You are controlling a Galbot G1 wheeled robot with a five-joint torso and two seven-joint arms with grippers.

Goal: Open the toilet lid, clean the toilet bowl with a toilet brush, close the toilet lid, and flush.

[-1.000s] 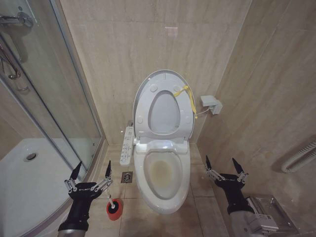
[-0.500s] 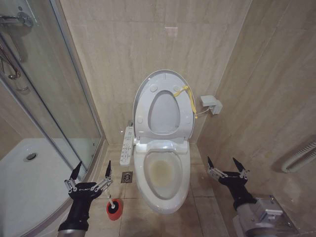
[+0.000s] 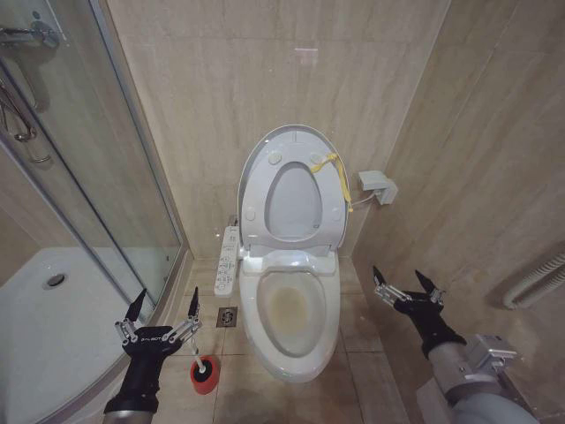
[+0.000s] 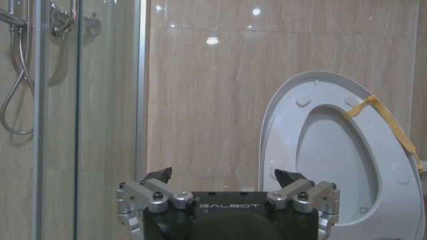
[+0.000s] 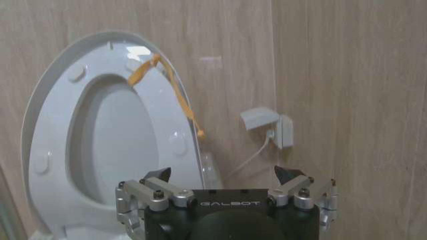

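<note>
- Two grippers hang low in front of you, one on each side of the toilet bowl (image 3: 291, 309), both with fingers spread wide and holding nothing.
- Your left gripper (image 3: 164, 304) points forward on an arm reaching straight up from the lower edge of the head view, near the shower glass (image 3: 97, 177).
- Toilet brush (image 3: 199, 355): its white handle stands in a red holder (image 3: 205, 375) on the floor, just beside the left gripper and apart from it.
- Your right gripper (image 3: 404, 283) sits on an arm angled in from the lower right corner, near the right wall.
- Toilet lid (image 3: 262, 177) stands raised against the back wall with the seat, a yellow cord (image 3: 335, 172) tied at its edge.
</note>
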